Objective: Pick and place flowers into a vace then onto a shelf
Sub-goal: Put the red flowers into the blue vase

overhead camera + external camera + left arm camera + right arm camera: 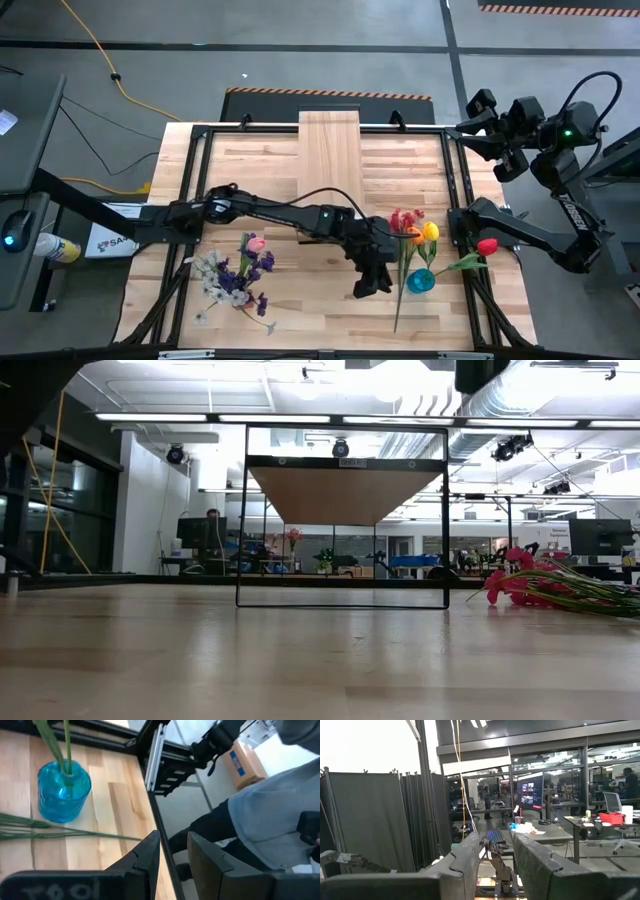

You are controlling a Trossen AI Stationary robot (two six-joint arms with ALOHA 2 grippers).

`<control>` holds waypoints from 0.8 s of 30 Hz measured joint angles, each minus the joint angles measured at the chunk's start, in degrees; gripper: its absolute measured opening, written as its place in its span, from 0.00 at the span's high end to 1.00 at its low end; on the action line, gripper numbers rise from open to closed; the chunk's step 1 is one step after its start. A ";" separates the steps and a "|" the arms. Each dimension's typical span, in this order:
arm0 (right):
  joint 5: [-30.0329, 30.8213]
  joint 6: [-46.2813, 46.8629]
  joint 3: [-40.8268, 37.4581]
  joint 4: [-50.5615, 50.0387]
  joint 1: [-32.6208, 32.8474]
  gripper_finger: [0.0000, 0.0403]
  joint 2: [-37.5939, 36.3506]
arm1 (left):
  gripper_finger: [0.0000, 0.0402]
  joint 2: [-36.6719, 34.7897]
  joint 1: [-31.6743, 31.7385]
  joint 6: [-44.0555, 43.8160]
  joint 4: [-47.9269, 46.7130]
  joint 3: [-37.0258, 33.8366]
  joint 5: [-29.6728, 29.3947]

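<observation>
Two arms, one blue vase (421, 281) on the slatted table (300, 300), and I see flowers on both sides of it.

Readable writing is scarce: a white label left of the table shows "SA" (112, 241), cut off by the left arm; the marks on my left wrist housing I cannot read. The vase holds a red tulip (487, 246) leaning right and a yellow tulip (430, 232) rising toward the shelf (330, 150). A red spray (404, 221) lies beside the vase, stem running lengthwise toward the near table edge. Purple and white sprays (232, 280) and a pink tulip (256, 243) lie well left of the vase. The left gripper (372, 282), just left of the vase, is slightly parted, grasping nothing. The right gripper (478, 120) waits beyond the table's far right corner, fingers (470, 855) apart, empty.
</observation>
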 joint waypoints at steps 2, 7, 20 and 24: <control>0.02 0.00 0.00 0.00 -0.02 0.72 0.00 | 0.67 0.89 0.00 0.36 1.00 0.05 0.10; 0.01 0.00 0.00 0.01 0.01 0.72 0.00 | 0.67 2.41 0.02 0.30 2.18 0.15 1.37; 0.02 0.00 -0.02 0.02 -0.02 0.72 0.00 | 0.67 4.22 0.00 0.37 0.30 -0.01 1.48; 0.02 0.00 0.00 0.02 0.00 0.72 0.00 | 0.67 4.22 -0.04 0.58 -0.37 -0.01 1.02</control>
